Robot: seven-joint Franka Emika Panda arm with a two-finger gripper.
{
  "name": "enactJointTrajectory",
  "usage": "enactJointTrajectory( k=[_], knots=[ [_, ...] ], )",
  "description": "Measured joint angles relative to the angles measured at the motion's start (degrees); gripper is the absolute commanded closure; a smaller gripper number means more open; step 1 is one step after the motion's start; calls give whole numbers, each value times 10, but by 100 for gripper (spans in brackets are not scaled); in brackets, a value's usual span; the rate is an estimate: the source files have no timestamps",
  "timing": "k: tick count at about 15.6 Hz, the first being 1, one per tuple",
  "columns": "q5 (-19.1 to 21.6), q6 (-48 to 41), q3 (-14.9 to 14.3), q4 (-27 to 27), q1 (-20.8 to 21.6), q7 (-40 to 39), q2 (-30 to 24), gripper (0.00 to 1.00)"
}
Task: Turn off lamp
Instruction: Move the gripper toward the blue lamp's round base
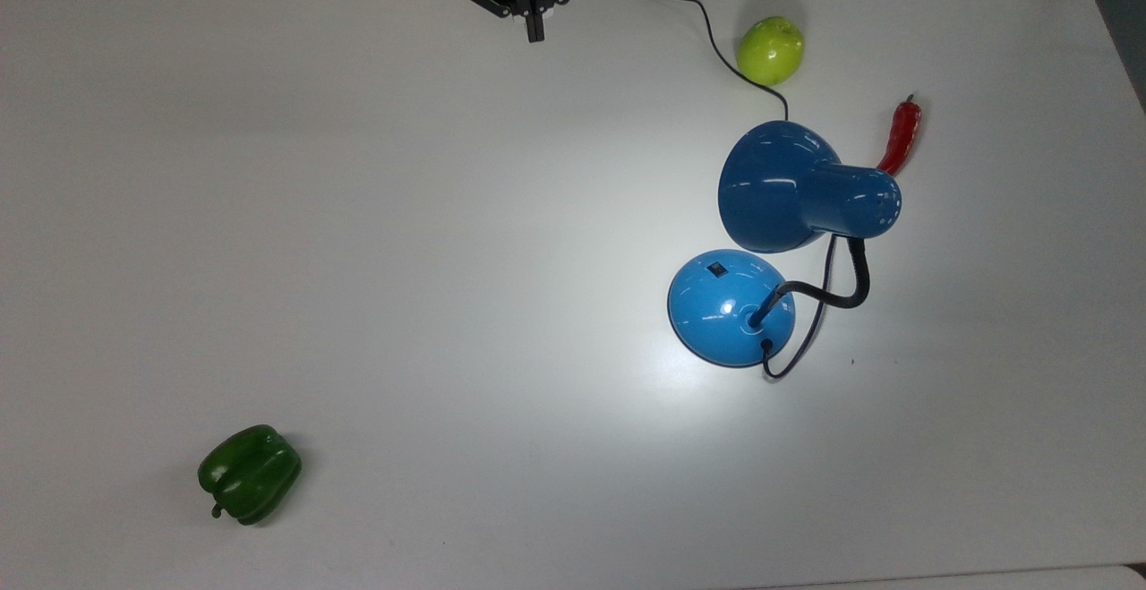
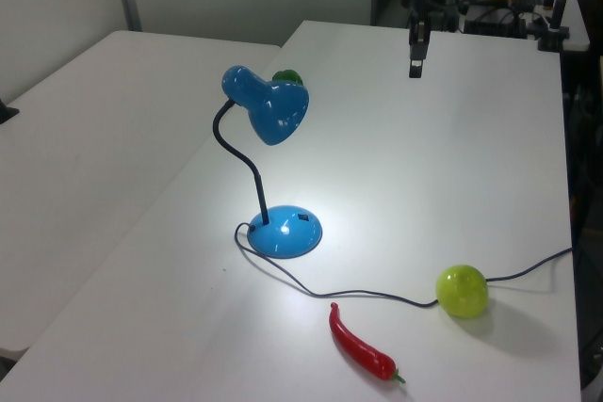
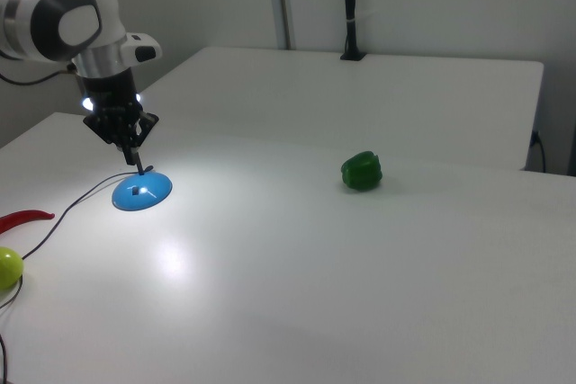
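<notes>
The blue lamp stands at the top view's right, with its round base (image 1: 725, 308), small black switch (image 1: 716, 269), black gooseneck (image 1: 850, 290) and bell-shaped shade (image 1: 770, 187). It is lit: a bright pool of light lies on the table around the base (image 2: 285, 231). Its black cord (image 1: 707, 35) runs to the top view's upper edge. My gripper (image 1: 534, 31) hangs shut over the table near that upper edge, well apart from the lamp, holding nothing. In the left view the gripper (image 2: 415, 68) sits far behind the shade (image 2: 278, 110).
A green apple (image 1: 770, 49) and a red chili (image 1: 900, 138) lie close to the shade and cord. A green bell pepper (image 1: 249, 474) sits at the top view's lower left. The white table (image 1: 403, 259) is wide and flat.
</notes>
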Motion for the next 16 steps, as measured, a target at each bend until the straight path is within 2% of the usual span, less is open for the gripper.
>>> enactJointTrajectory(
  k=[6, 9, 16],
  knots=[
    [0, 96, 3, -49, 16, -3, 25, 100],
    [0, 129, 11, -59, 17, -3, 43, 100],
    [0, 271, 34, -107, 18, -3, 76, 100]
  ],
)
